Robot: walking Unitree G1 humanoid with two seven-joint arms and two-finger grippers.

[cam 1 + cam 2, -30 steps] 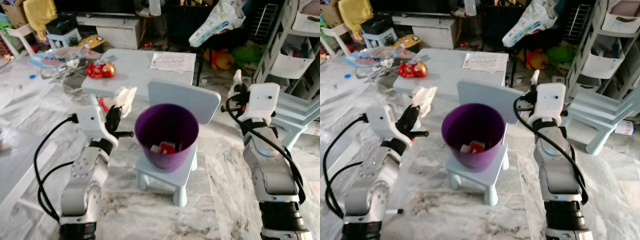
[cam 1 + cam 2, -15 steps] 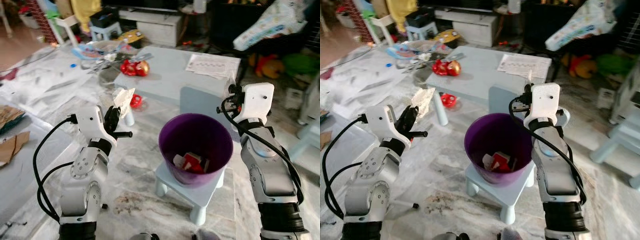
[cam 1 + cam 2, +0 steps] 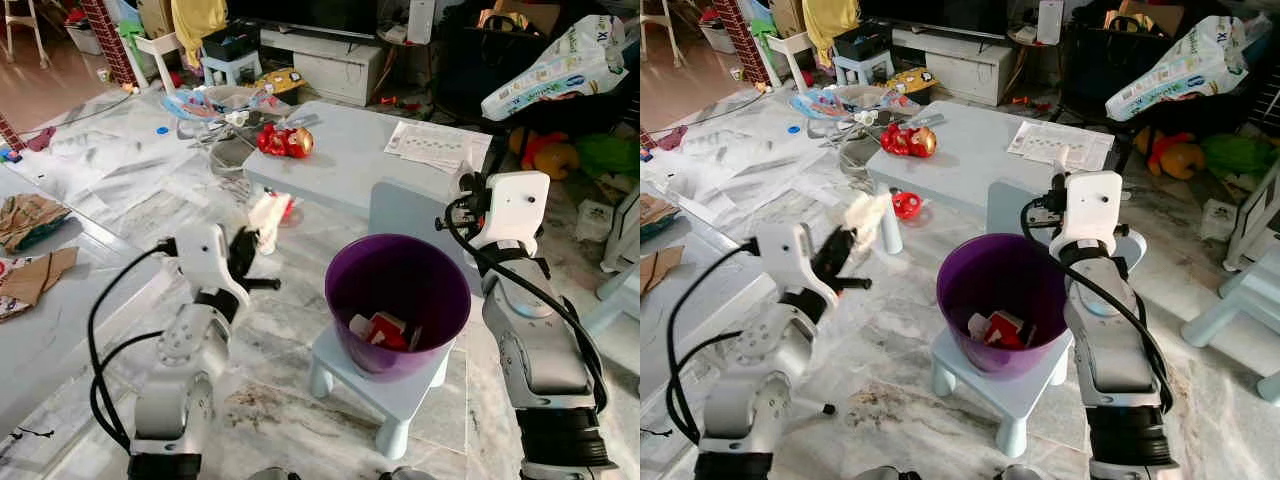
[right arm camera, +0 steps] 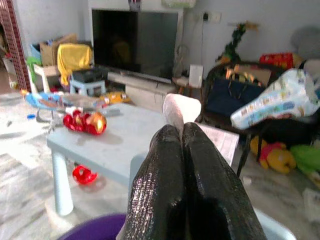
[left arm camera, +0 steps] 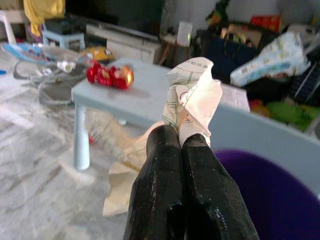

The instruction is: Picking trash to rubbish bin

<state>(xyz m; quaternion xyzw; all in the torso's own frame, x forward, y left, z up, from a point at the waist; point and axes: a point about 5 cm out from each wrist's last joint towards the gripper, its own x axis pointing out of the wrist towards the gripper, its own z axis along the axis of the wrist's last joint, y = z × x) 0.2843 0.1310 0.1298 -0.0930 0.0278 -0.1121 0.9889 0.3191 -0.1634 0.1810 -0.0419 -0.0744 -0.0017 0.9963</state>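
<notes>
My left gripper [image 3: 250, 238] is shut on a crumpled white paper [image 3: 267, 211], held up left of the purple bin [image 3: 345, 305], a short way from its rim. In the left wrist view the fingers [image 5: 165, 150] pinch the paper [image 5: 192, 95] with the bin's purple rim just beyond. The bin stands on a small light-blue chair [image 3: 400, 390] and holds red and white trash [image 3: 380, 328]. My right gripper [image 4: 182, 129] is shut on a small white scrap [image 4: 179, 107], raised by the bin's far right side near the chair's back.
Behind the bin stands a light-blue table [image 3: 350, 165] with a red shiny object [image 3: 285, 140] and a printed sheet [image 3: 435, 146]. Clutter, toys and shelves line the back and right. Cardboard [image 3: 30, 215] lies at the left. Marble floor lies open at the left front.
The camera view has shifted, so the bin now sits further right. My left gripper with the paper stands slightly farther from the bin. The right gripper has moved and is slightly lower beside the bin.
</notes>
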